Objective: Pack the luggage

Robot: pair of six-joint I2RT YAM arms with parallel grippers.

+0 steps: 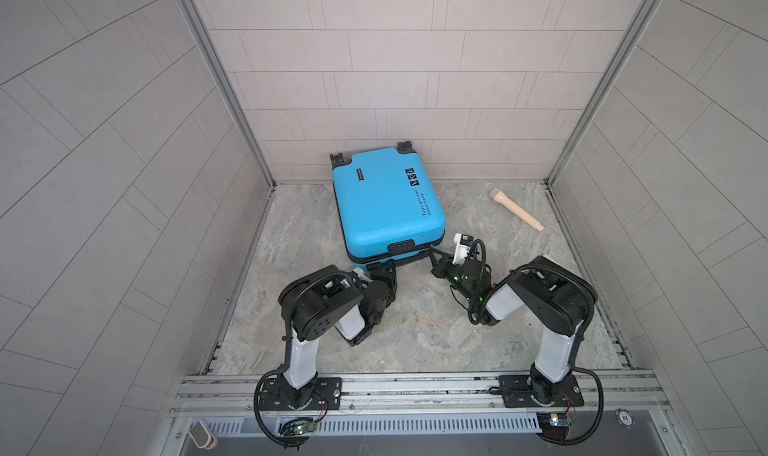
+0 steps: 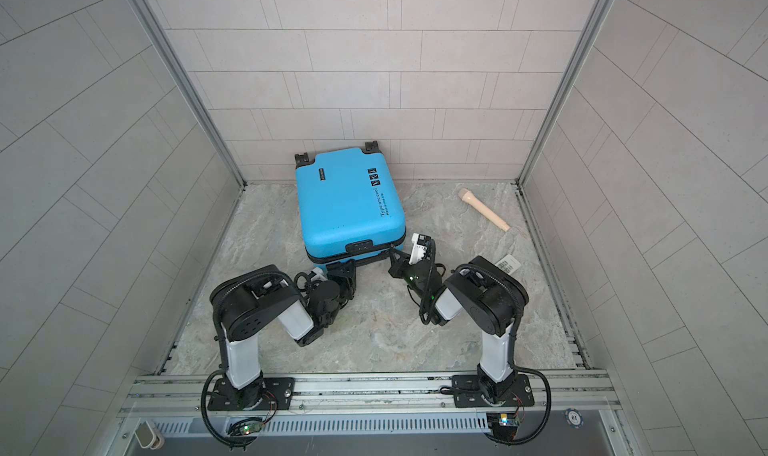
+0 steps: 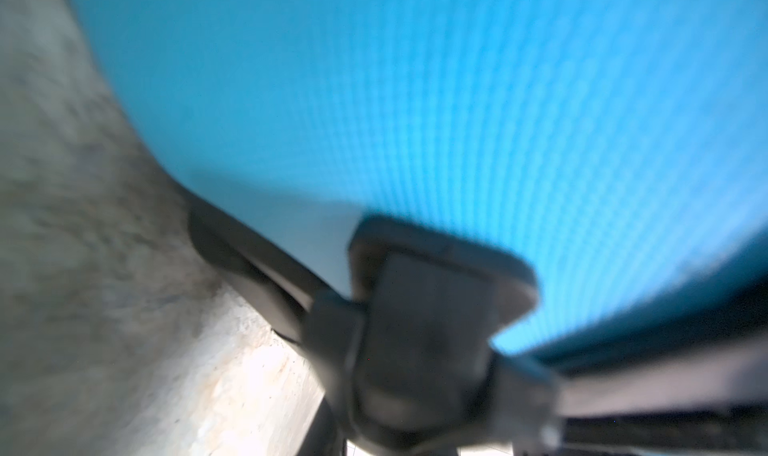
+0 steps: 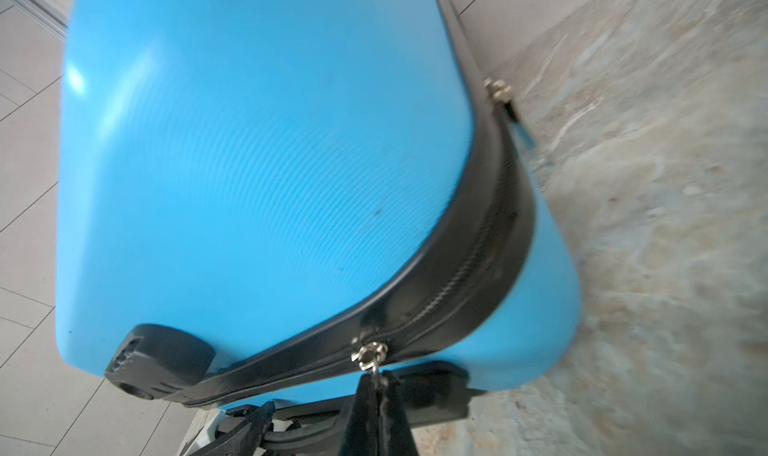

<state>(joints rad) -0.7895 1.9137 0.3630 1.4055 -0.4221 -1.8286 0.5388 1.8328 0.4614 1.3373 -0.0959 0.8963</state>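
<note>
Top views: the suitcase lies flat with its lid down, just above the middle of the frame, its wheeled end against the back wall; both arms crowd its near edge.
Suitcase state: closed, printed face up; the black zipper band runs round the corner, which suggests the packing is done and the zip is being closed, though the contents are hidden.
Right gripper: jaws pressed fully together on the metal zipper pull, seen at the lower middle of the right wrist view; in a top view it sits at the case's near right corner.
Why held so: pinching the small tab gives the arm a way to drag the slider along the track; a slip off the tab looks like the main risk.
Left gripper: low against the near edge of the case, left of the lock; the left wrist view is blurred and shows one dark finger against the blue shell. Whether it is clamped on anything cannot be told.
Likely purpose: bracing the case so it does not slide while the zip is pulled.
Left outside: a beige handle-shaped object lies at the upper right of the floor, well apart from the case.
</note>
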